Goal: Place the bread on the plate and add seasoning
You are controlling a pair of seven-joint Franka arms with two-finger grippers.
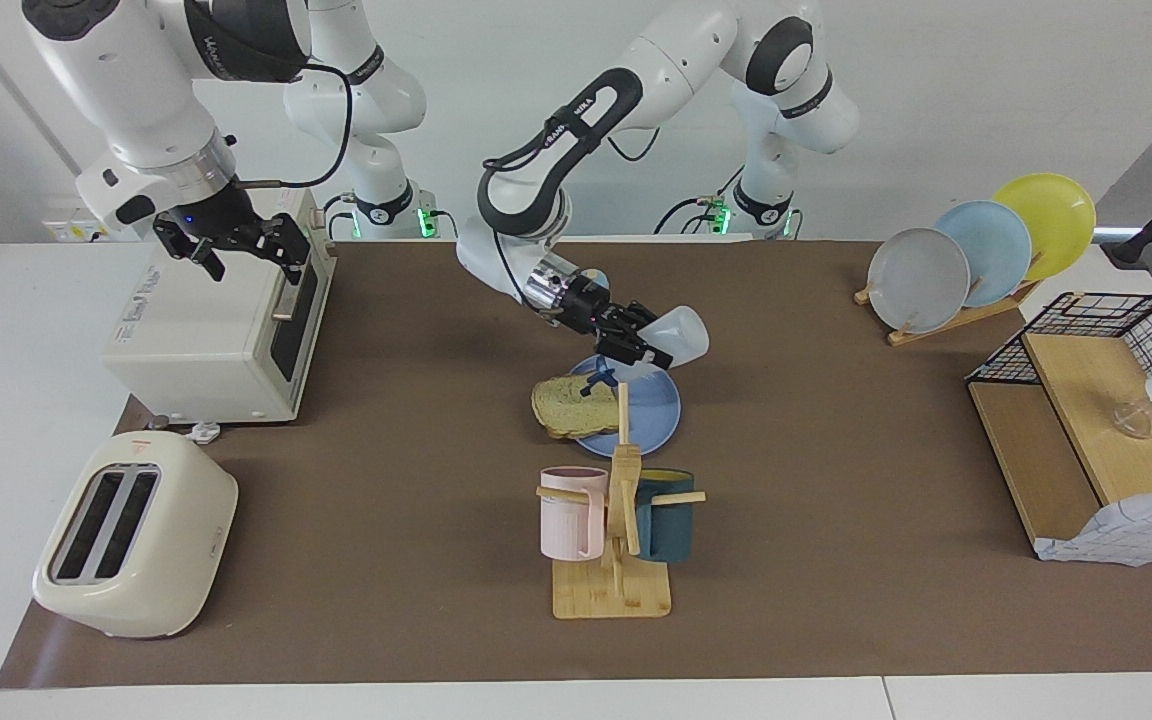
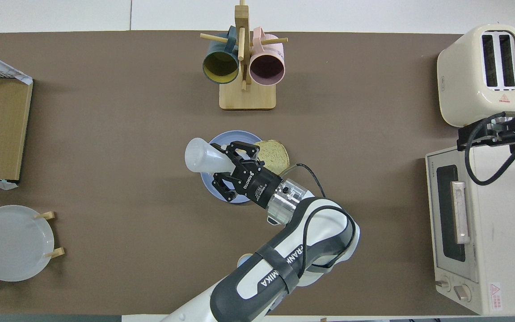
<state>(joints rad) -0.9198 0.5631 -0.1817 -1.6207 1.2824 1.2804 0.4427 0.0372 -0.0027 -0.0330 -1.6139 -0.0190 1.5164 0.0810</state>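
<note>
Facing view: the left end effector is gripping the seasoning around its neck, holding it roughly level on its side over the plate. The bread is lying on the plate's edge toward the right arm's end, partly overhanging. The right end effector is waiting, fingers spread and empty, over the toaster oven. Overhead view: the bottle's pale body is jutting past the plate's rim, the bread beside the end effector. Judging by looks, the bottle is light, smooth, slightly squeezable plastic, best held at the narrow neck; the bread is soft and crushable.
</note>
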